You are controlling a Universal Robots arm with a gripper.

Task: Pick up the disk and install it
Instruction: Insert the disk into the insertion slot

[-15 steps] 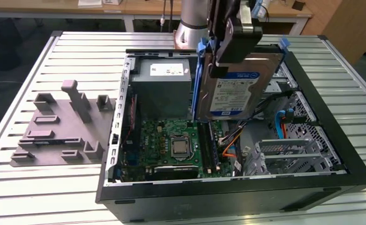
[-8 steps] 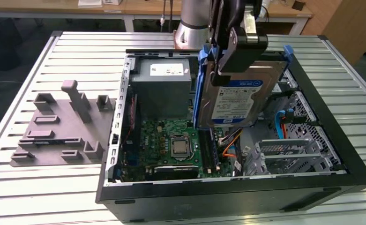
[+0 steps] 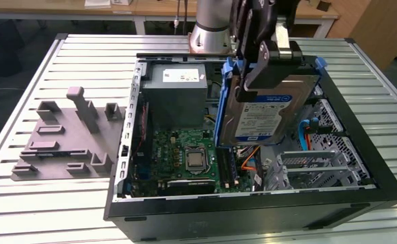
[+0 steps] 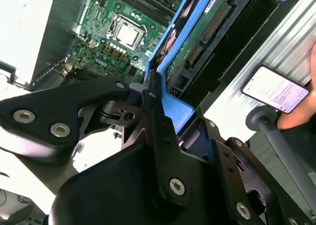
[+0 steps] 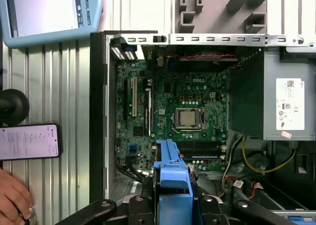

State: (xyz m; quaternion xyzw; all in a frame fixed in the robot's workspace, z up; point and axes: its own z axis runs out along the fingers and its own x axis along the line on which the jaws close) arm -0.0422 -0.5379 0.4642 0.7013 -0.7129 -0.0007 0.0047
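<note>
We see the pincer (image 3: pixel 269 76) clamped on the disk (image 3: pixel 258 119), tilted on edge over the open PC case (image 3: pixel 239 211), nr the motherboard (image 3: pixel 184 157).

The case (image 3: pixel 252 211) has no cover on top, and the disk (image 3: pixel 263 114), clamped on edge in the end effector (image 3: pixel 269 76), hangs over the gap between the grey power box (image 3: pixel 178 89) and the metal drive cage (image 3: pixel 324 162). Orange cables (image 3: pixel 249 158) crowd the bottom of that gap, beside the circuit board (image 3: pixel 184 157). On the bench (image 3: pixel 49 213) a grey holder (image 3: pixel 62 137) stands at the exterior view's left, while in the first wrist view a phone (image 5: pixel 29 141) and a hand (image 5: pixel 12 198) lie just beside the case wall.
</note>
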